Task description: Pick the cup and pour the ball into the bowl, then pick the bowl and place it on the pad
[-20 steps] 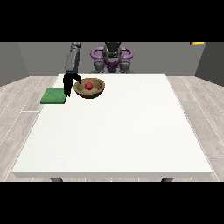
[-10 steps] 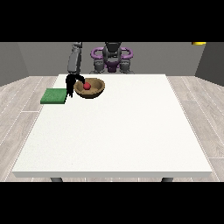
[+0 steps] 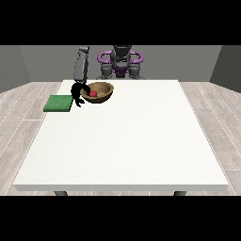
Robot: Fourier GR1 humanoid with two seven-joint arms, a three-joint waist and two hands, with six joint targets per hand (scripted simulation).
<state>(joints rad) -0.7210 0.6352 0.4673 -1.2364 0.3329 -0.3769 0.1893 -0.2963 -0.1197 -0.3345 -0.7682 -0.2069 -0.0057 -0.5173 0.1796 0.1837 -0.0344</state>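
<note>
While the round brown wooden bowl (image 3: pixel 98 92) sits in the upper left of the frame, on the far part of the large white table (image 3: pixel 127 141), the small red ball (image 3: pixel 93 93) already lies inside it, so the pouring part of the task looks done. No cup shows anywhere. The flat green square pad (image 3: pixel 58 103) lies on the table's left edge, just beside the bowl and a little lower in the frame, with a narrow strip of bare table between them.

At the view's left, the black hand (image 3: pixel 76 93) hangs down from its grey forearm right at the bowl's left rim. Its fingers point downward and seem to curl toward the rim, but whether they are clamped on it, merely touching it, or apart from it cannot be told. The other hand is not visible; only the purple and grey torso (image 3: pixel 120 61) shows behind the table.

As a judgement, the step in hand is taking hold of the bowl to carry it across to the pad. The risks from here: a hold on one side of the rim only could let the bowl tilt as it rises, and the ball could roll out; a low carry could catch the pad's edge and push it off the table's side.

No brand, label or writing can be read on anything.
</note>
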